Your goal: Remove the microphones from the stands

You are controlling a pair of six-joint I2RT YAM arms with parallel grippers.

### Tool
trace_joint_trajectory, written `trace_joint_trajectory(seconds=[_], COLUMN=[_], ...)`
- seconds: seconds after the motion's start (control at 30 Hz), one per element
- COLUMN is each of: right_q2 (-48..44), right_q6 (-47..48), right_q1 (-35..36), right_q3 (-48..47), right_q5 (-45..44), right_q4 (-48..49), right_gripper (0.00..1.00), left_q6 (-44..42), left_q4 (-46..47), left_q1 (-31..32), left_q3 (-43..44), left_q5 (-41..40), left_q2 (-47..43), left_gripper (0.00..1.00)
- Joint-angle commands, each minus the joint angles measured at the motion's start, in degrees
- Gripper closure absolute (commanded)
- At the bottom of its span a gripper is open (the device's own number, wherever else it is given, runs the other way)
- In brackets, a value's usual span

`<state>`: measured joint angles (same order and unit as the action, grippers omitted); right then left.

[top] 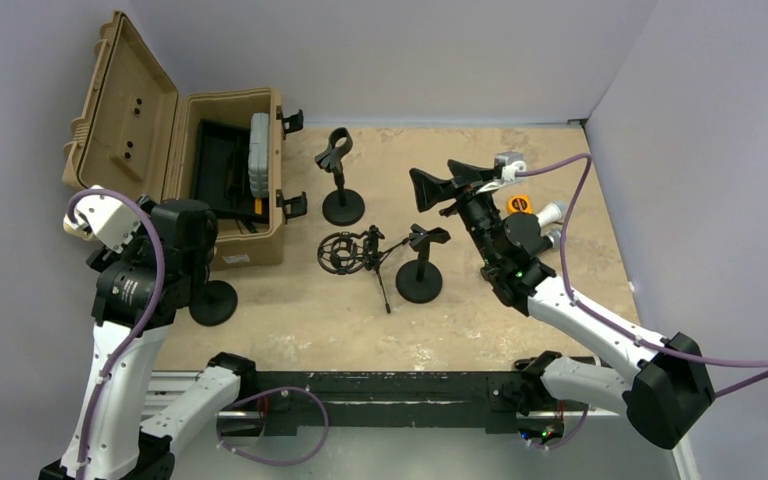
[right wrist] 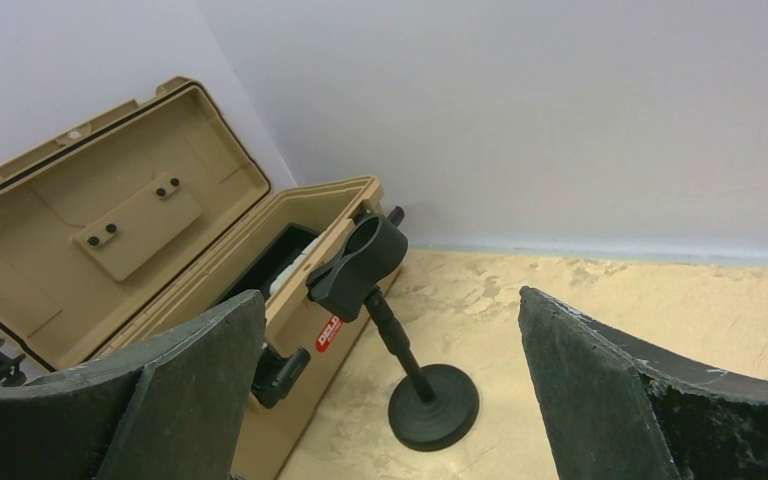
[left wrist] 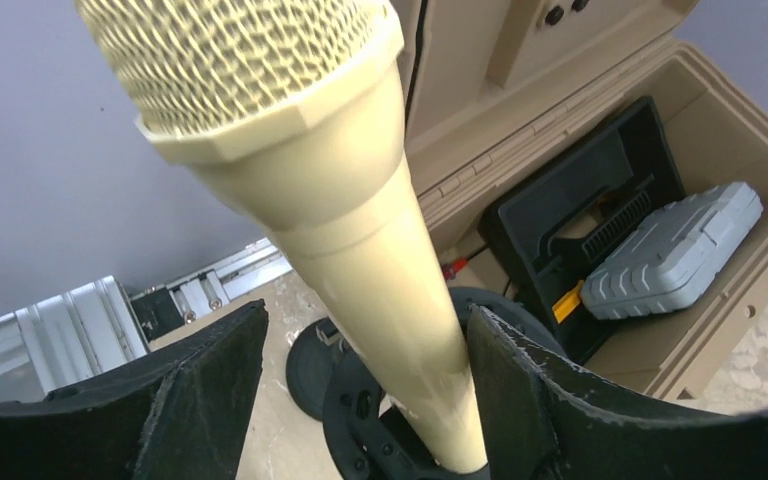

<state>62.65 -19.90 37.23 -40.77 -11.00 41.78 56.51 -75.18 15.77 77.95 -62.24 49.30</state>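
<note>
A cream microphone (left wrist: 360,240) with a mesh head stands in the black ring-shaped mount of its stand (left wrist: 360,425), whose round base (top: 212,302) is at the left front. My left gripper (left wrist: 365,315) is open around the microphone's handle. The right finger (left wrist: 520,390) touches the handle and the left finger (left wrist: 200,390) stands apart from it. In the top view the left arm covers the microphone. My right gripper (top: 432,185) is open and empty, held above the middle of the table, and it also shows in the right wrist view (right wrist: 390,298).
An open tan case (top: 230,180) holding a grey box (left wrist: 675,250) stands at the back left. An empty clip stand (top: 342,180) is beside it, also in the right wrist view (right wrist: 400,330). A shock mount on a tripod (top: 345,252) and another stand (top: 420,265) are mid-table.
</note>
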Motion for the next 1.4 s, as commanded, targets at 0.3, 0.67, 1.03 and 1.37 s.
trace_joint_trajectory(seconds=[0.3, 0.67, 1.03, 1.37], right_q2=[0.9, 0.9, 1.4, 3.7], right_q6=[-0.1, -0.1, 0.1, 0.7], right_q1=[0.3, 0.3, 0.3, 0.3], right_q3=[0.7, 0.7, 0.5, -0.8], right_q5=[-0.9, -1.0, -1.1, -2.7], right_q4=[3.5, 3.5, 3.1, 1.7], right_gripper=[0.04, 0.04, 0.04, 0.04], left_q6=[-11.9, -20.5, -33.1, -36.9], left_q4=[18.7, 22.8, 29.4, 28.3], left_q1=[-3.6, -4.0, -4.0, -4.0], left_q3=[-4.2, 0.1, 11.6, 21.3], left_q5=[-4.8, -5.9, 0.0, 30.2], left_q2=[0.9, 2.4, 2.4, 0.7], left_gripper=[0.5, 0.67, 0.73, 0.85])
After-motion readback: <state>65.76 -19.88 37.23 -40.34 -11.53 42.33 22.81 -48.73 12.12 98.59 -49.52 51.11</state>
